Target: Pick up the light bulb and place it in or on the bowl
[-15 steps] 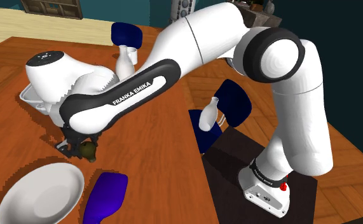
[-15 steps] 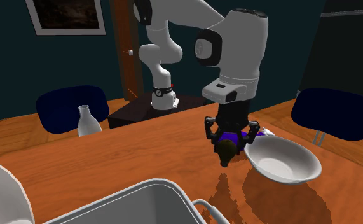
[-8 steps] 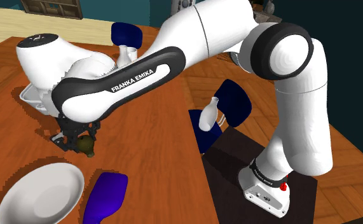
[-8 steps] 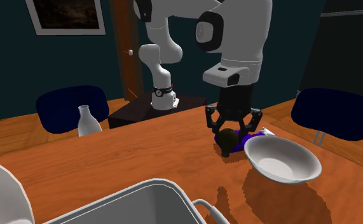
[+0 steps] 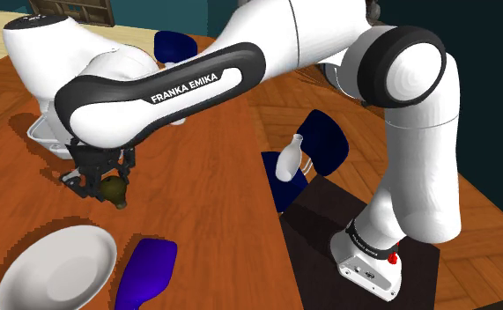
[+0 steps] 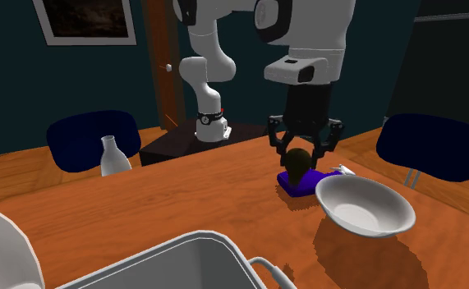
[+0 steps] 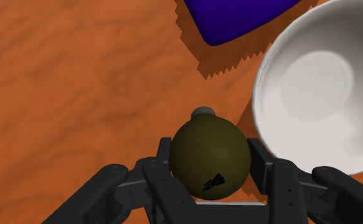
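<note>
One change matters to you: the arm has climbed over the last second, and its hand now stands higher above the table in both outside views. Nothing on the table has shifted. The white bowl sits where it was, open side up and empty, at the shoulder view's lower left. Just beside it, the purple pad has not moved either.

The gripper is clamped on the bulb. In the wrist view you can see both fingers pressed against the sides of the dark olive globe. Its grey base points away from the hand, down toward the wood. A second ago the bulb hung just off the table; now it is well clear of it.

For you this means the pick looks done and the lift has bought enough height to travel. The bulb is not over the bowl yet. The wrist view shows bare wood under it, with the bowl's rim near on one side. I judge the next move to be a sideways carry until the globe hangs above the bowl's hollow, then a descent before you let go. The globe is round and smooth, so it may slip in the fingers, and dropped from this height it could bounce out.
</note>
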### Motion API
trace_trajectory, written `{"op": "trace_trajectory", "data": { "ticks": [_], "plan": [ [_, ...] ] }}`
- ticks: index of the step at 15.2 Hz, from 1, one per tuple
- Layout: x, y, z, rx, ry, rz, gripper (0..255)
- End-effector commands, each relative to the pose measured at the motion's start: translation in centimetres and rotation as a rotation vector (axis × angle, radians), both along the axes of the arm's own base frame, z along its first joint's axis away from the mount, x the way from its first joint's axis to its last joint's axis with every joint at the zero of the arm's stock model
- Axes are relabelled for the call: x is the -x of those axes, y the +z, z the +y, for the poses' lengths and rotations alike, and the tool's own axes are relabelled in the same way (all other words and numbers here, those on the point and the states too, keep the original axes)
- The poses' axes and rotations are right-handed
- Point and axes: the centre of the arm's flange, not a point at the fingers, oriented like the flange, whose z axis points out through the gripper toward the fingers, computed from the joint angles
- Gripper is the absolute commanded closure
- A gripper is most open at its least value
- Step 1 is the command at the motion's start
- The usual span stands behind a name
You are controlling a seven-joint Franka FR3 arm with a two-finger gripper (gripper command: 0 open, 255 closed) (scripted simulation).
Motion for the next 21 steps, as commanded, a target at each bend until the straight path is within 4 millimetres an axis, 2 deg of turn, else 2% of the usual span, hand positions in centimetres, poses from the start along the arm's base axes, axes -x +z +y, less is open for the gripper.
{"op": "trace_trajectory", "data": {
  "ticks": [1,8,20,21],
  "plan": [
    [-0.1,1.1,-0.1,0.000,0.000,0.000,255],
    [-0.1,4.4,-0.1,0.000,0.000,0.000,255],
    [4.6,6.7,14.9,0.000,0.000,0.000,255],
    [4.6,6.2,14.9,0.000,0.000,0.000,255]
  ]
}}
